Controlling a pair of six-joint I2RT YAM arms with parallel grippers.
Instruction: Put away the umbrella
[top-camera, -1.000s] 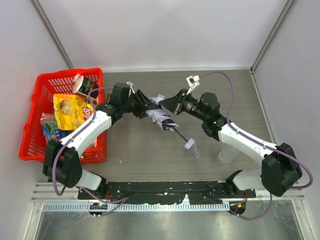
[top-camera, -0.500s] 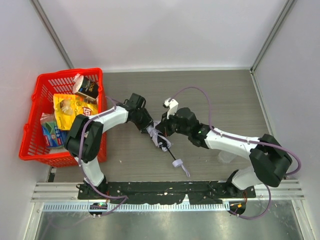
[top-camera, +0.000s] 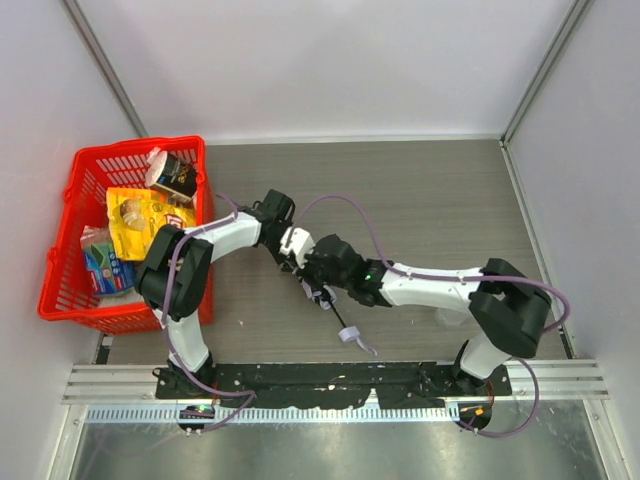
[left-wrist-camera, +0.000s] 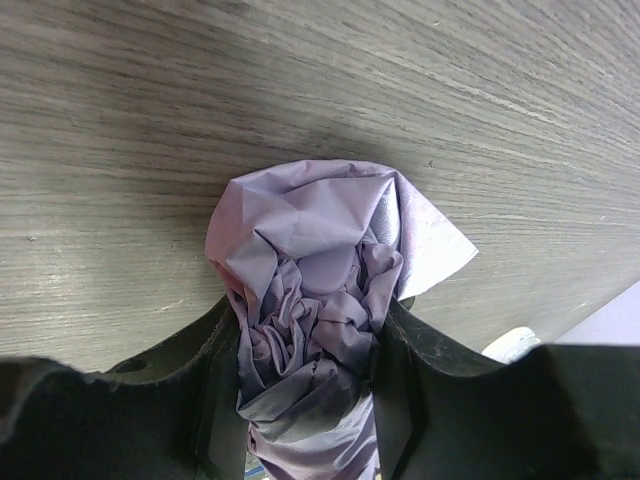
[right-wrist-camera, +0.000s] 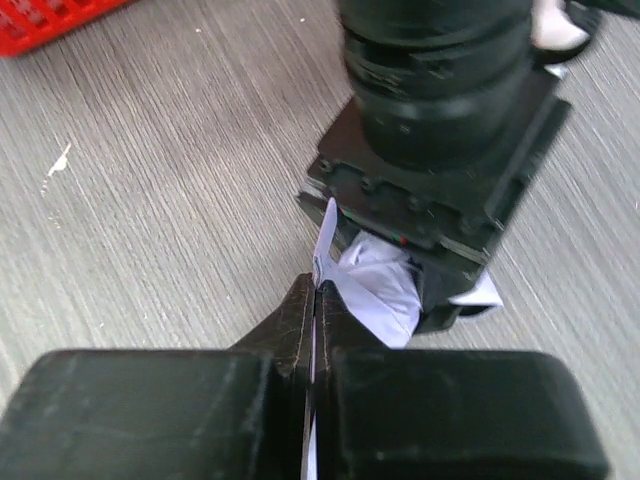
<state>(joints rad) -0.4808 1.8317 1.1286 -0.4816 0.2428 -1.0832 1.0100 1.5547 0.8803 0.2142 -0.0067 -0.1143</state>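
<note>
Both arms have slid nearer with the umbrella (left-wrist-camera: 310, 290). Left fingers (left-wrist-camera: 200, 390) squeeze its canopy, right fingers (right-wrist-camera: 292, 335) pinch a flap, tips hidden. Roomy worktop (top-camera: 440, 200) beyond.

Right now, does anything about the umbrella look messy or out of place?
Yes. The umbrella canopy is crumpled and bunched unevenly in the left gripper, with one loose flap sticking out sideways. The right gripper pinches only a thin fabric edge.
</note>
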